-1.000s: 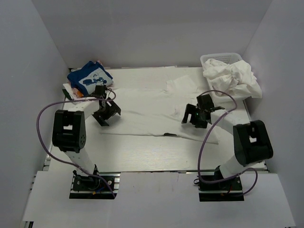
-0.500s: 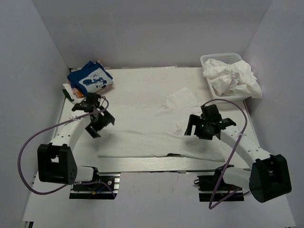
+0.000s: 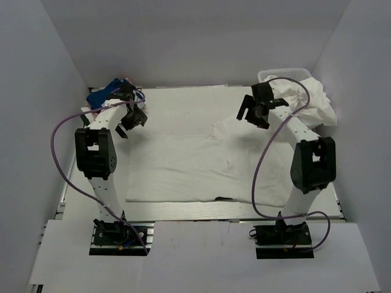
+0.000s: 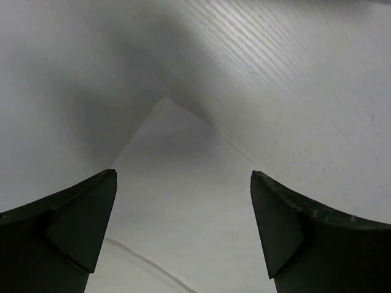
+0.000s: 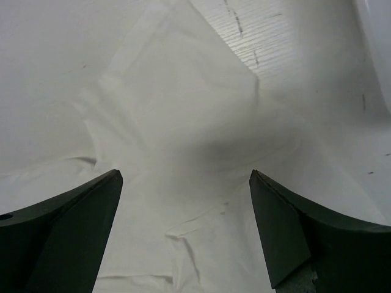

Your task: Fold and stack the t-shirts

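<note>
A white t-shirt (image 3: 183, 165) lies spread flat across the middle of the table, one sleeve (image 3: 232, 125) pointing to the far right. My left gripper (image 3: 129, 119) hovers open over its far left corner (image 4: 177, 183), nothing between the fingers. My right gripper (image 3: 252, 113) hangs open above the sleeve (image 5: 177, 97), also holding nothing. The folded blue t-shirt (image 3: 99, 96) sits at the far left corner, partly hidden by the left arm. More crumpled white t-shirts (image 3: 311, 104) are heaped in and over the basket.
The white mesh basket (image 3: 282, 74) stands at the far right corner under the heap. Bare ribbed table (image 4: 293, 91) shows beyond the shirt's far edge. White walls close in the left, right and back.
Both arms have swung from the shirt's middle out to its far edge, jaws open throughout. The shirt's near hem lies closer to the table's front than a second ago.
</note>
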`<state>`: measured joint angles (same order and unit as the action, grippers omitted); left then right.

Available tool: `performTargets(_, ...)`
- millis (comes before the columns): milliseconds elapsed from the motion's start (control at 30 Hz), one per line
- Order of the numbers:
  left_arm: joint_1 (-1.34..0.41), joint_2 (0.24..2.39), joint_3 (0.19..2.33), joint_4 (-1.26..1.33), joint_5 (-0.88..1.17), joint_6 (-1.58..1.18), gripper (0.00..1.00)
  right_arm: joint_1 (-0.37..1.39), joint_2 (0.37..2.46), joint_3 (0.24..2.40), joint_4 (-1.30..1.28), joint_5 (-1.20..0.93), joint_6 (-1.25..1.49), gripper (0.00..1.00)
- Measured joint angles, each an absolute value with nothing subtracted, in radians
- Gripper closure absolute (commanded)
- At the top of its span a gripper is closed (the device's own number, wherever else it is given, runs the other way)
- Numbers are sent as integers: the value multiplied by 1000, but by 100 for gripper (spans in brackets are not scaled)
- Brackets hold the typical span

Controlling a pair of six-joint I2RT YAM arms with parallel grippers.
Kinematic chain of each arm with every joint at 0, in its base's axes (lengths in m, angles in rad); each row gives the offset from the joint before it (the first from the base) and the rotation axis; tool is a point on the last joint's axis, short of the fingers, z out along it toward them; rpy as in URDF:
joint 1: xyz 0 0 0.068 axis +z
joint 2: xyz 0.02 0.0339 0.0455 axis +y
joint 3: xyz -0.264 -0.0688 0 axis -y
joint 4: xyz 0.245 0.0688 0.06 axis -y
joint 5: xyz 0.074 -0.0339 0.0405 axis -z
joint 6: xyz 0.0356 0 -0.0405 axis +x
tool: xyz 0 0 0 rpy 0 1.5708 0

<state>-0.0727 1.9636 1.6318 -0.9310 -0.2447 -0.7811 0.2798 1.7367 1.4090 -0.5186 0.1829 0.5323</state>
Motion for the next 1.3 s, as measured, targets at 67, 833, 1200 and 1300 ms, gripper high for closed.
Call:
performTargets(67, -71, 2029, 1689, -942, -263, -778, 0, 269, 1840, 1516, -546, 210, 515, 10)
performTargets(833, -68, 2261, 1836, -1001, -358, -804, 79, 261, 2429, 2080, -551, 310, 253, 10)
performTargets(1200, -68, 2233, 1786, -990, -358, -802, 100, 302, 2430, 2057, -546, 337, 246, 89)
performTargets(1300, -69, 2221, 1767, -989, -359, -801, 100, 314, 2420, 2039, -534, 327, 249, 100)
